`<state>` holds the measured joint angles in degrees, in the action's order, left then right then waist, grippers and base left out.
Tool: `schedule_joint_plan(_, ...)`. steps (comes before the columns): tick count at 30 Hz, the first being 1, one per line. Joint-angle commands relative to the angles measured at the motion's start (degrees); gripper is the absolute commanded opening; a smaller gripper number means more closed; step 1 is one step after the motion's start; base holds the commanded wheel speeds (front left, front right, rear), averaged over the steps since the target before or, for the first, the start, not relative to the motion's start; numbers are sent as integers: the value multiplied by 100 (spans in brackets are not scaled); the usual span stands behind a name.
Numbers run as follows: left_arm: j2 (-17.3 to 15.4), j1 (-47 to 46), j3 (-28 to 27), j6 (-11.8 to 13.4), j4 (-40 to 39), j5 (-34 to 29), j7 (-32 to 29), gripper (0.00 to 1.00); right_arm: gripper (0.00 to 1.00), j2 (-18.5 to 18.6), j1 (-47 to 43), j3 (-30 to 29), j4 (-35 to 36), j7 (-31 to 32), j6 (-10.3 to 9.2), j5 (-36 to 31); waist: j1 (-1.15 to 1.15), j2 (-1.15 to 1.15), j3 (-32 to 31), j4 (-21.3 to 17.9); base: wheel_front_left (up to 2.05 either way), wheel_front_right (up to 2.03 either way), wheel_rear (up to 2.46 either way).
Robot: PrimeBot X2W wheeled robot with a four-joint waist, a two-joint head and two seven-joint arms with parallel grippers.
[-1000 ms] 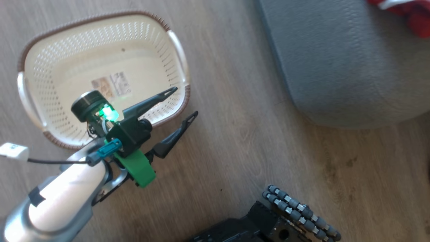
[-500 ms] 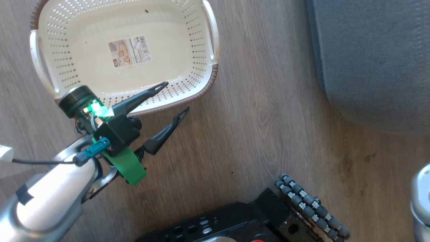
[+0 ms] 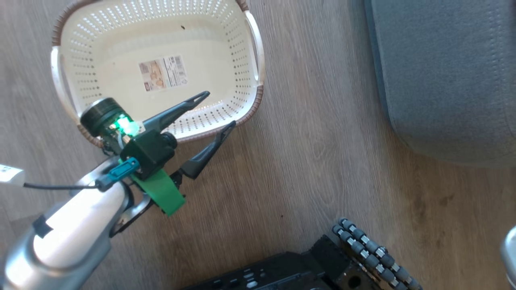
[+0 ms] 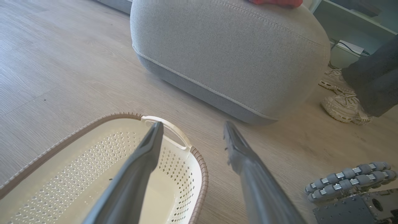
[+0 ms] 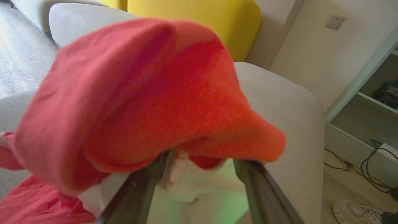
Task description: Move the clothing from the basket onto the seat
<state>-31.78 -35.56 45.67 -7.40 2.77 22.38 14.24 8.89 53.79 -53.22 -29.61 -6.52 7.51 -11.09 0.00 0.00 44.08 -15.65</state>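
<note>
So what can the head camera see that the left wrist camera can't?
Head view, not left wrist view: the sticker on the bottom of the basket, the green light and the pale left forearm.
Left wrist view, not head view: a bit of red clothing on top of the seat, and a person's shoes near it.
Both: the basket, the grey seat, the open left claw, the wooden floor and the robot's roller wheel.

Left arm's pale forearm (image 3: 76,229) rises from the head view's lower left, wrist angled up and rightward, left gripper (image 3: 220,109) with both long dark fingers (image 3: 173,114) spread wide and nothing between them; right gripper (image 5: 200,163) fingers likewise apart, tips hidden, probably gripping nothing.
</note>
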Motion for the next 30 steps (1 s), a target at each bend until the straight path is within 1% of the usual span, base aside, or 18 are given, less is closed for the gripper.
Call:
schedule_joint_plan(1, 1, -85, -184, -8, -79, 44, 56, 100, 100, 325, -276, 181, -37, -117, -2, 129, 0, 0, -185, 49, 0, 0, 0)
schedule_joint_plan(2, 55, -93, -183, -8, -34, 53, 61, 100, 100, 405, -356, 223, -161, -195, -2, 210, 0, 0, -257, 70, 0, 0, 0)
schedule_joint_plan(3, 55, -93, -183, -8, -34, 53, 61, 100, 100, 405, -356, 223, -161, -195, -2, 210, 0, 0, -257, 70, 0, 0, 0)
schedule_joint_plan(5, 168, -102, -188, -8, 69, 76, 68, 100, 100, 572, -526, 379, -421, -335, -2, 345, 0, 0, -412, 116, 0, 0, 0)
schedule_joint_plan(11, 516, -32, -350, -8, 270, 139, 73, 100, 100, 1017, -960, 1003, -1107, -691, -2, 827, 0, 0, -862, 282, 0, 0, 0)
schedule_joint_plan(14, 684, 48, -461, -8, 370, 164, 74, 100, 100, 1140, -1203, 1375, -1279, -796, -2, 1070, 0, 0, -1085, 398, 0, 0, 0)
schedule_joint_plan(17, 835, 137, -594, -8, 472, 174, 74, 100, 100, 1183, -1480, 1783, -1302, -836, -2, 1278, 0, 0, -1306, 528, 0, 0, 0)
schedule_joint_plan(20, 990, 237, -769, -8, 574, 187, 75, 100, 100, 1149, -1753, 2165, -1044, -844, -2, 1443, 0, 0, -1513, 671, 0, 0, 0)
schedule_joint_plan(26, 1253, 509, -1203, -9, 785, 185, 75, 100, 100, 924, -2276, 2861, -161, -846, -2, 1671, 0, 0, -1940, 938, 0, 0, 0)
schedule_joint_plan(28, 1331, 607, -1364, -9, 860, 175, 75, 100, 100, 820, -2385, 3079, 83, -847, -2, 1696, 0, 0, -2083, 1036, 0, 0, 0)
schedule_joint_plan(29, 1413, 714, -1533, -9, 955, 164, 75, 100, 100, 671, -2477, 3292, 300, -847, -2, 1643, 0, 0, -2238, 1137, 0, 0, 0)
schedule_joint_plan(30, 1459, 765, -1618, -9, 1005, 158, 75, 100, 100, 588, -2528, 3373, 407, -847, -2, 1616, 0, 0, -2318, 1195, 0, 0, 0)
